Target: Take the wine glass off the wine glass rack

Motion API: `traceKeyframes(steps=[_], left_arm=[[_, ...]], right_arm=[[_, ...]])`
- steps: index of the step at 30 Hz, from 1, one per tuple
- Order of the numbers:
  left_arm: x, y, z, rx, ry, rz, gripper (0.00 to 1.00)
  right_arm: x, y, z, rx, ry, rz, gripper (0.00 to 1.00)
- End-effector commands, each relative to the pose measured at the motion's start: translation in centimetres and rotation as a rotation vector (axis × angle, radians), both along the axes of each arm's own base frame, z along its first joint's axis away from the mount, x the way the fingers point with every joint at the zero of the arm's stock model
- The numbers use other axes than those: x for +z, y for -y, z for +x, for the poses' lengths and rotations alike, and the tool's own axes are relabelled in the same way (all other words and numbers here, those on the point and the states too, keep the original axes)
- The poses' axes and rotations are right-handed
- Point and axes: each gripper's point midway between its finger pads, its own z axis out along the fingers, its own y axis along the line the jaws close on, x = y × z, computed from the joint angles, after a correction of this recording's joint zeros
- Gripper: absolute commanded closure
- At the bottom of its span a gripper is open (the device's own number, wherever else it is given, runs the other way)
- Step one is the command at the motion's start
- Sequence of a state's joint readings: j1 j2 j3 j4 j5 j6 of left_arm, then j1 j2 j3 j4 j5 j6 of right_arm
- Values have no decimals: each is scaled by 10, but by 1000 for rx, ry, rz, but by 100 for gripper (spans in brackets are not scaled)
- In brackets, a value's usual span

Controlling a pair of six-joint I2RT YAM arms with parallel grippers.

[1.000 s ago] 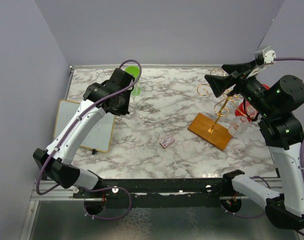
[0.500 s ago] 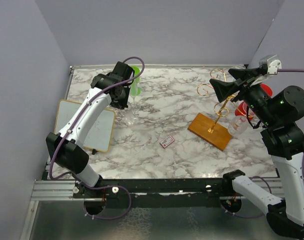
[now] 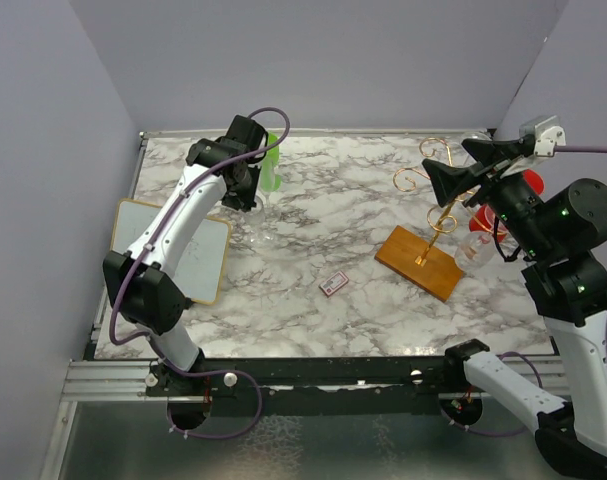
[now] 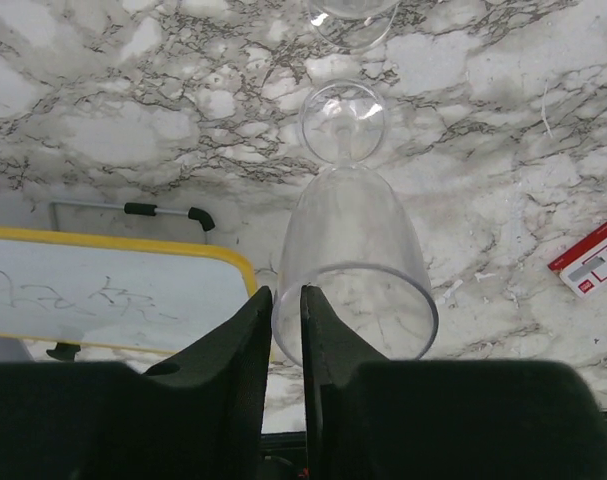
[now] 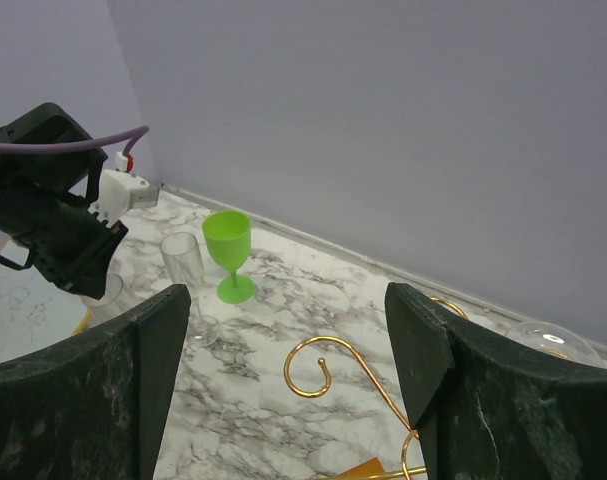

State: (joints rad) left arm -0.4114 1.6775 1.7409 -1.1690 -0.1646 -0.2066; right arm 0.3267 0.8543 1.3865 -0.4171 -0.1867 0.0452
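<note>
the white marble-patterned table (image 3: 383,310) is seen whole only in the top external view, with the gold wire wine glass rack on its brown wooden base (image 3: 421,262) at the right and a yellow-edged whiteboard (image 4: 103,295) at the left. the clear stemmed wine glass (image 4: 355,260) is found upright on the table at the far left, just beside a green plastic wine glass (image 5: 227,240) and well apart from the rack, so the set-down is judged to be the step in hand. the left gripper (image 4: 286,330) is poised over its rim. the jaws are drawn close, with only a slit between them, and the glass wall runs into that slit, but whether it is pinched or let go cannot be told. the right gripper (image 5: 288,292) is spread wide above the rack, with nothing between its jaws. next, a full release and a straight lift are called for, lest the glass be tipped. the slit is shown only by the left wrist view, the glass's upright stance by the right wrist view. a small red and white card (image 3: 333,284) lies mid-table.
</note>
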Motion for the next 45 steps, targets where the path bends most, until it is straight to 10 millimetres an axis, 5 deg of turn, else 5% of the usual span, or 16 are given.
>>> traceKeyframes(steps=[1,17,29,40,45], left_arm=[[9,5,8,-19,26,-29,76],[52,11,17,-23,145,-96,43],[128,20,0,-90,377,-257,23],[185,69,-41,-372,607,-604,19],[205,86,-64,-498,731,-757,15]], right_arm=[[9,6,-1,-33,42,-1,20],[4,1,3,-19,21,-7,20],[-8,3,-6,-13,-62,-28,20],[-30,72,-28,-326,-194,-138,20],[-44,103,-20,-518,-283,-168,22]])
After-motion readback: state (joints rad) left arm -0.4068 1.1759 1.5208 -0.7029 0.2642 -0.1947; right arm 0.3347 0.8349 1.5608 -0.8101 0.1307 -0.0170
